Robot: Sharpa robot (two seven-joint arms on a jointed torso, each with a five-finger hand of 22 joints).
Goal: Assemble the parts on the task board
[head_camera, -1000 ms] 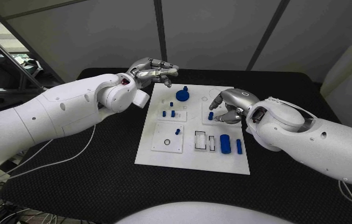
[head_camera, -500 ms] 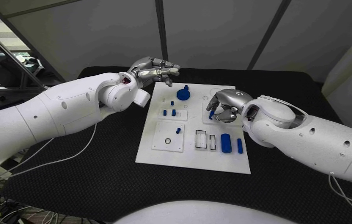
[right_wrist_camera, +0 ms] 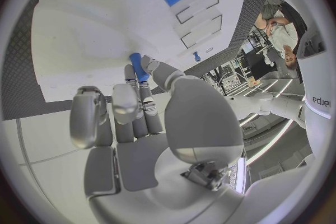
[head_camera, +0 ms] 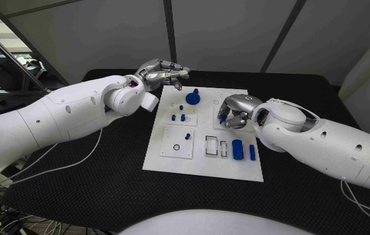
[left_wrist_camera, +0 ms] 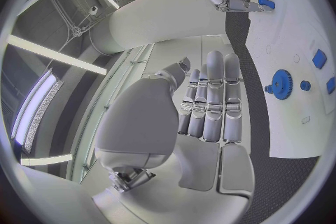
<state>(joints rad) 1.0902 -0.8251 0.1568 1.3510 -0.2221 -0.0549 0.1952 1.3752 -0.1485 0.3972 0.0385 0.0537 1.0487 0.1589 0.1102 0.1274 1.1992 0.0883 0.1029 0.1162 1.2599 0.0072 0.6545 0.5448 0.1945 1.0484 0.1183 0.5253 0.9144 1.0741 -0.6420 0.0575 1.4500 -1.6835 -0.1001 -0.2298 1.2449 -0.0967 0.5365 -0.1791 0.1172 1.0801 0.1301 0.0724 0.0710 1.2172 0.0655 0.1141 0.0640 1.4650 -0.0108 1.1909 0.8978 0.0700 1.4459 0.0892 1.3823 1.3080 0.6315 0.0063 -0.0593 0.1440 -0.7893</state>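
The white task board (head_camera: 202, 166) lies mid-table. My right hand (head_camera: 234, 112) is low over its right middle, and its thumb and fingers pinch a small blue peg (head_camera: 222, 119); the same blue peg (right_wrist_camera: 138, 65) sits at the fingertips in the right wrist view. My left hand (head_camera: 163, 74) hovers above the board's far left corner, holding nothing, its fingers (left_wrist_camera: 213, 102) extended side by side. A blue gear (head_camera: 192, 99) stands at the board's far end. Several small blue pegs (head_camera: 178, 118) stand left of centre. A thick blue cylinder (head_camera: 237, 150) and a slim blue bar (head_camera: 251, 153) lie near right.
Rectangular slots (head_camera: 210, 146) and a round hole (head_camera: 176, 149) open in the board's near half. The black table (head_camera: 100, 187) surrounds the board. Grey wall panels stand behind the table's far edge.
My right hand has shifted left toward the small blue peg and its fingers have closed around it. The left hand has stayed in place.
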